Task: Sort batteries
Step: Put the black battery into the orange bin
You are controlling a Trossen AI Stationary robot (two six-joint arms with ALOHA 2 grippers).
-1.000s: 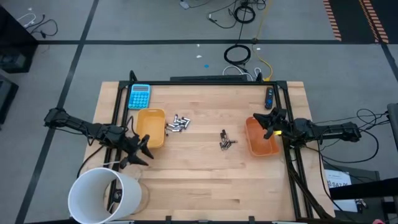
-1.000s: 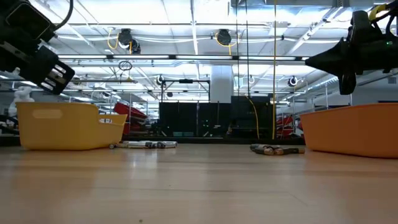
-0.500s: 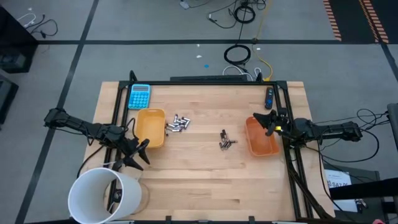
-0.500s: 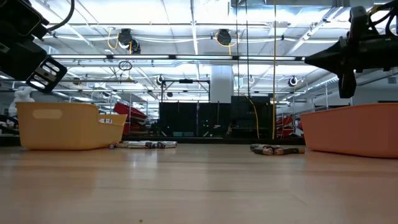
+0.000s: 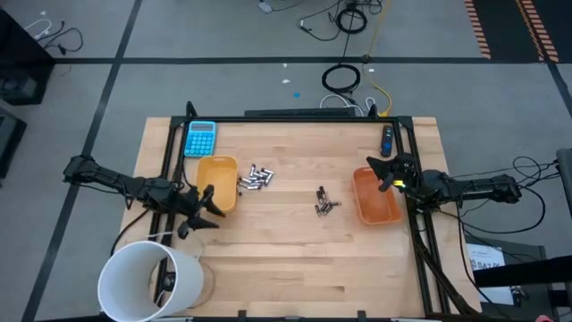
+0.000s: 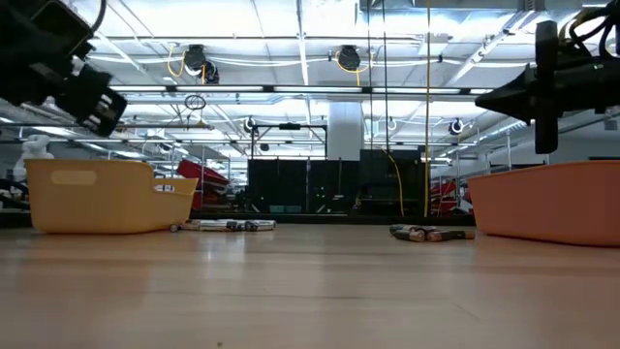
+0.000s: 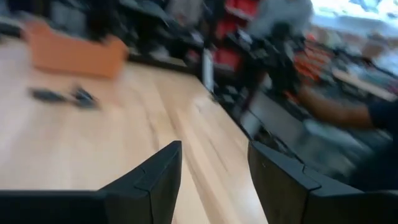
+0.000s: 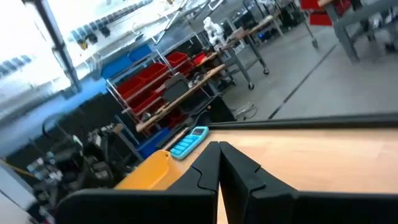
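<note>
Silvery-grey batteries [image 5: 255, 179] lie in a small heap on the table beside the yellow tray [image 5: 217, 184]. Darker, slimmer batteries [image 5: 326, 204] lie in a cluster left of the orange tray [image 5: 375, 201]; the left wrist view shows them too [image 7: 62, 96]. My left gripper [image 5: 202, 211] hangs open above the table, just on the near side of the yellow tray. My right gripper [image 5: 384, 172] is shut and hovers over the far end of the orange tray; it shows high in the low view [image 6: 484, 97]. Neither gripper holds anything.
A blue calculator [image 5: 200, 139] lies at the far left corner. A white bucket [image 5: 150, 282] stands at the table's near left corner, close to my left arm. A dark frame rail [image 5: 295, 118] runs along the far edge. Bare wood [image 5: 295, 259] stretches across the middle and near side.
My left gripper has turned and swung a little up and toward the yellow tray, staying open. My right gripper has rolled slightly at the wrist above the orange tray, staying shut. The batteries and trays have not moved.
</note>
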